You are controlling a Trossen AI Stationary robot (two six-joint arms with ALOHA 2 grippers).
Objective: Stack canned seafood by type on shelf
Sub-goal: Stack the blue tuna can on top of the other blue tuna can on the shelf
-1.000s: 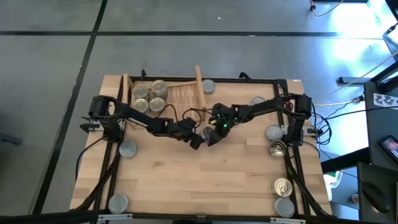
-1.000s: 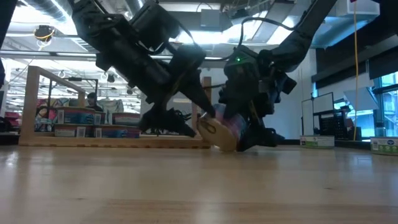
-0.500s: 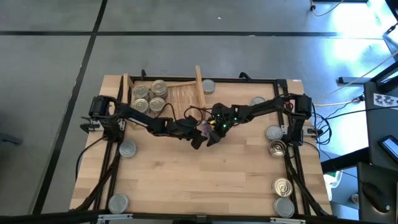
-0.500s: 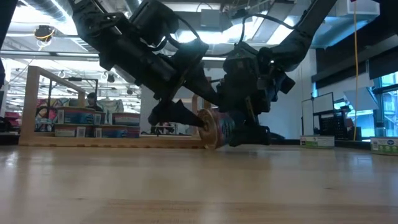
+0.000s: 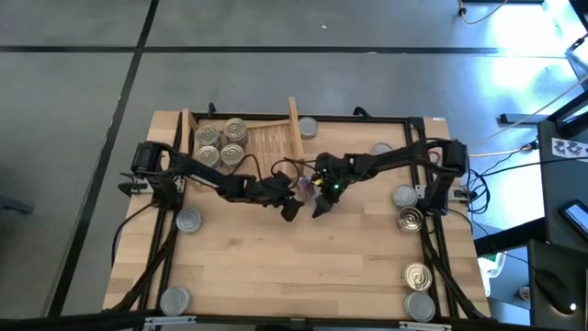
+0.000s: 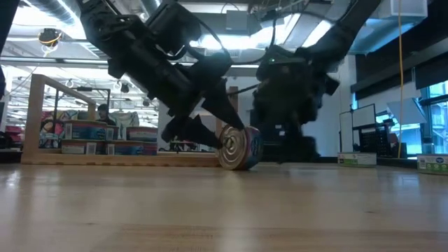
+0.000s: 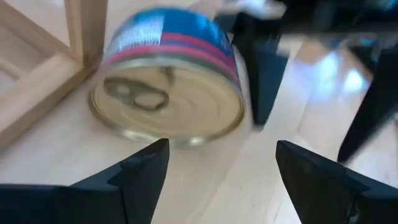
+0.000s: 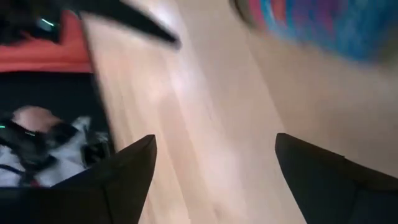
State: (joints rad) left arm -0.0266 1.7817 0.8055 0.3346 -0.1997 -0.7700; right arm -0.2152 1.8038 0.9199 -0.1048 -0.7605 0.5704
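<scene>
Both arms reach inward, left end effector (image 5: 292, 204) and right end effector (image 5: 319, 204) spread, close together

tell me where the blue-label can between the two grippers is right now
The blue-label can sits tilted on its edge mid-table, just right of the shelf, between the open left gripper and open right gripper.

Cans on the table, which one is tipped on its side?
The blue-labelled can at mid-table between the two hands, standing on its edge with its golden top facing sideways; the others sit flat.
</scene>
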